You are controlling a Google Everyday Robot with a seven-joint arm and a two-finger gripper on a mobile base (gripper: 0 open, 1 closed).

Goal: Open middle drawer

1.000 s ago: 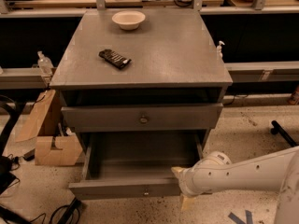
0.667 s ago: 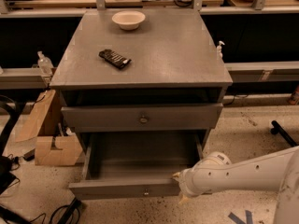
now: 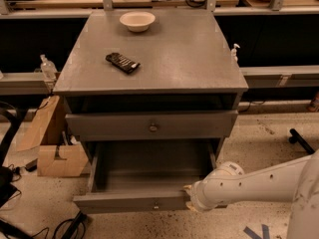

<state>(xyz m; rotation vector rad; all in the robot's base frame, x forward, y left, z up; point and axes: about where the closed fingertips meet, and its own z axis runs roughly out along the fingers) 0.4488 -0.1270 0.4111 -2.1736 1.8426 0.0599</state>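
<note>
Apart from the claw closing, very little is changing from a second ago. The middle drawer (image 3: 132,202) is sitting pulled well out of the cabinet, just as far as before, with its whole tray showing. The claw (image 3: 190,198) is staying at the right end of that drawer's front, perhaps sinking very slightly. The white arm (image 3: 259,183) is reaching in from the lower right along the same line. The claw is together, but whether it is clamped on anything, I cannot tell. Since the drawer is no longer travelling, I am judging the pull to be finished or very nearly so. What is likely remaining is for the claw to come clear of the front.

The cabinet is looking like flat grey painted board, matte and square-edged. The middle drawer is showing a shallow, plain interior with thin side walls and a small round metal knob (image 3: 156,205) at the centre of its front. The upper drawer (image 3: 114,126) is standing slightly proud of the cabinet, with a dark gap above it and the same kind of knob. Any drawer below the open one is hidden.

On the tabletop (image 3: 184,49) a pale, smooth round bowl (image 3: 137,20) is resting near the back edge. A small dark flat packet (image 3: 122,62) is lying well apart from it, nearer the left. A brown cardboard box (image 3: 55,158) is standing on the speckled floor (image 3: 269,138) just beside the cabinet's left side.
</note>
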